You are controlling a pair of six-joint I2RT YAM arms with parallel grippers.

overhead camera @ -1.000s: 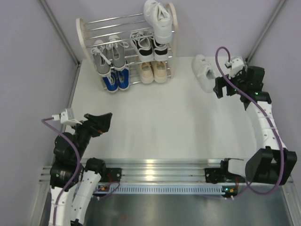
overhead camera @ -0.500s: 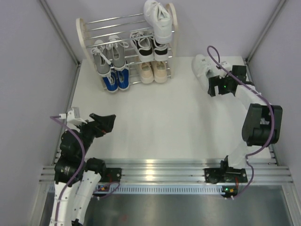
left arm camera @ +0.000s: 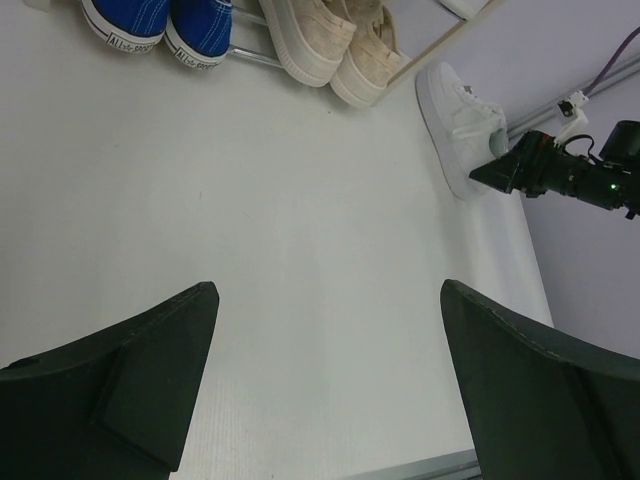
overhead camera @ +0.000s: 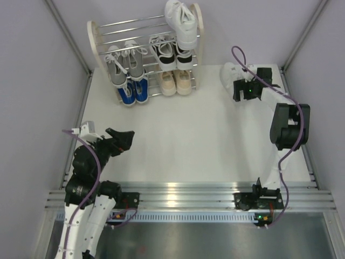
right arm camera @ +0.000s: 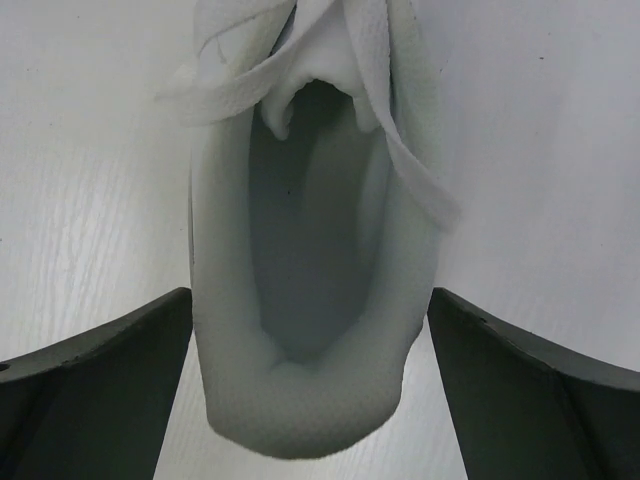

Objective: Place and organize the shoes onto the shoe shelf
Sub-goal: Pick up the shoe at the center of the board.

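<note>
The shoe shelf (overhead camera: 129,24) stands at the back left. It holds a grey pair (overhead camera: 125,62), a black-and-white pair (overhead camera: 172,52), a beige pair (overhead camera: 177,82) and a blue pair (overhead camera: 133,93). One white shoe (overhead camera: 182,21) lies on its top tier. A second white shoe (overhead camera: 229,73) lies on the table right of the shelf. My right gripper (overhead camera: 239,90) is open, its fingers either side of that shoe's heel (right arm camera: 310,250). My left gripper (overhead camera: 125,139) hangs open and empty over the near left of the table; its wrist view shows bare table between the fingers (left arm camera: 150,370).
Grey walls close in the white table (overhead camera: 188,135) on the left, back and right. A metal rail (overhead camera: 188,191) runs along the near edge by the arm bases. The right arm's purple cable (overhead camera: 241,59) loops over the loose shoe.
The right arm has stretched back and to the left, bringing its open gripper round the loose white shoe's heel. The left arm has shifted slightly, still open.
</note>
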